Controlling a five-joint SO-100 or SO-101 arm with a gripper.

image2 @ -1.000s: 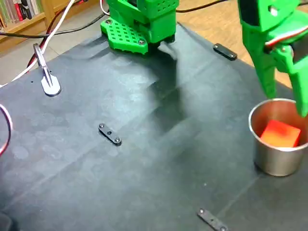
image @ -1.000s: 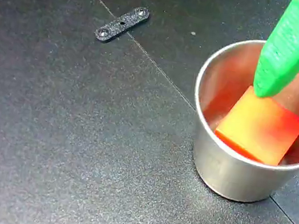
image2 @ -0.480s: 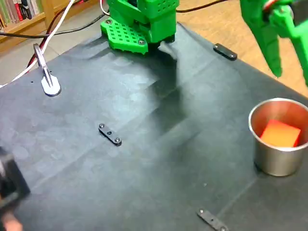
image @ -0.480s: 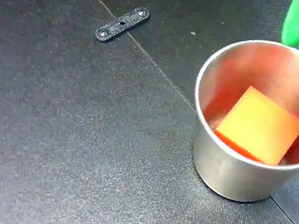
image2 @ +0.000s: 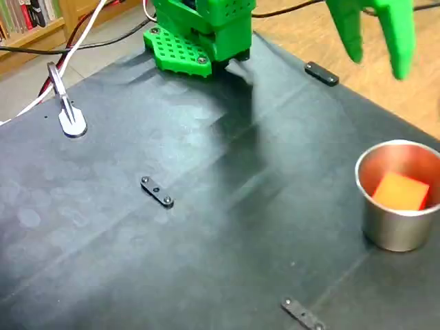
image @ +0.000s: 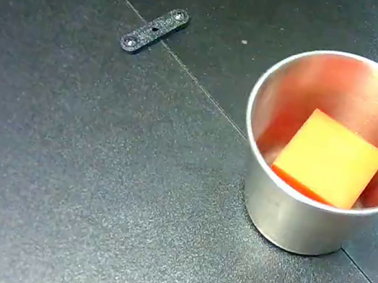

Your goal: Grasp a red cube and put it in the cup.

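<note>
The red cube [image: 330, 159] lies inside the cup [image: 286, 214], tilted against its wall and glowing orange-yellow on top. In the wider fixed view the same cube [image2: 400, 192] sits in the steel cup [image2: 390, 230] at the right edge of the black mat. High above and a little behind the cup hangs my green gripper [image2: 378, 62], open, with nothing between its two fingers. The gripper is out of the close fixed view.
Small black flat brackets lie on the mat: one [image: 154, 30] left of the cup, also seen mid-mat [image2: 157, 192], one at the front [image2: 304, 315], one at the back [image2: 321, 74]. The arm's green base [image2: 199, 34] stands at the far edge. A metal clip [image2: 67, 110] rests at the left.
The gripper has risen from just over the cup's mouth and left the close view, moving up and back. The cube stays in the cup.
</note>
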